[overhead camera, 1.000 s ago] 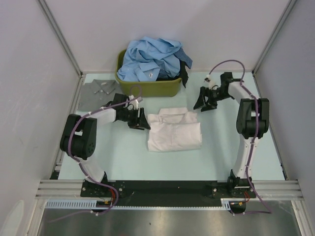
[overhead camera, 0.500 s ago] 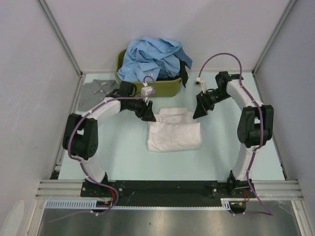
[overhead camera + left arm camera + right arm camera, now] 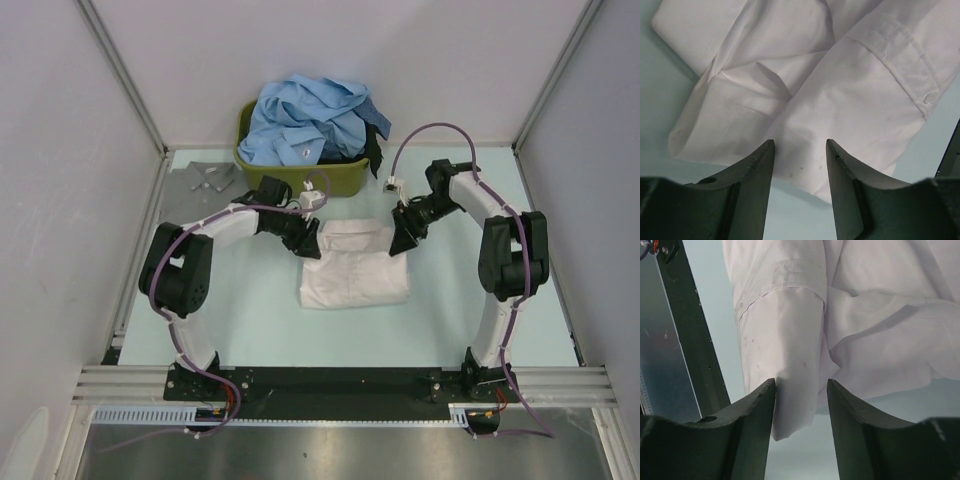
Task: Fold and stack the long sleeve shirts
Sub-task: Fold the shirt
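Note:
A folded white long sleeve shirt (image 3: pixel 352 270) lies flat on the table's middle. My left gripper (image 3: pixel 311 244) sits at its far left corner and my right gripper (image 3: pixel 402 240) at its far right corner. In the left wrist view the left gripper (image 3: pixel 800 150) is open, with the white shirt's (image 3: pixel 840 100) edge lying between its fingertips (image 3: pixel 762 165) and not pinched. In the right wrist view the right gripper (image 3: pixel 801 387) is open around a fold of the white shirt (image 3: pixel 785 325), which touches one finger (image 3: pixel 757 410) only. Light blue shirts (image 3: pixel 305 120) are heaped in the tub, and a grey shirt (image 3: pixel 198 185) lies at the far left.
An olive-green tub (image 3: pixel 300 180) stands at the back, just behind both grippers, with a dark garment (image 3: pixel 376 150) hanging over its right end. Grey walls with metal posts (image 3: pixel 120 75) close in the table on the left, right and back.
Both grippers have moved inward to the far corners of the white shirt, and their jaws have narrowed. The white shirt has stayed in place.

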Controlling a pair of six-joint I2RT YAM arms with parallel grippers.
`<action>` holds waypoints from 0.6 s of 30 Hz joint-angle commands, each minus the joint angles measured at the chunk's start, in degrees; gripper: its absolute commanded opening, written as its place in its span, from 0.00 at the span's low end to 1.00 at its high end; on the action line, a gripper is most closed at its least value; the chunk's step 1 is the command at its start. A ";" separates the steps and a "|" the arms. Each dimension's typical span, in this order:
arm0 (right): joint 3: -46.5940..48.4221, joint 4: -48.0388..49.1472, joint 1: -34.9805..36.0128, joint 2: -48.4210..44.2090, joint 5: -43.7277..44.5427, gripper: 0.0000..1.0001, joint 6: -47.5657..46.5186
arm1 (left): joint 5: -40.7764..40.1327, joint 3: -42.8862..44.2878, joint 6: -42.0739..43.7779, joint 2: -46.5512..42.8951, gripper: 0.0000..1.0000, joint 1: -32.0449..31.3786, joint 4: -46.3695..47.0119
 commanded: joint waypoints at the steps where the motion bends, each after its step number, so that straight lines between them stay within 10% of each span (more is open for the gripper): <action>1: -0.88 0.38 0.28 -0.93 -0.11 0.49 -2.93 | -1.07 -1.46 2.07 -0.50 0.49 -0.22 1.23; 11: -0.27 0.21 0.45 -1.02 0.60 0.21 -3.81 | 1.22 -1.47 2.78 -2.52 0.00 0.66 -0.97; 18: 2.98 2.31 -0.33 0.73 0.51 0.00 0.23 | 3.24 2.22 0.67 -4.20 0.00 3.47 -3.34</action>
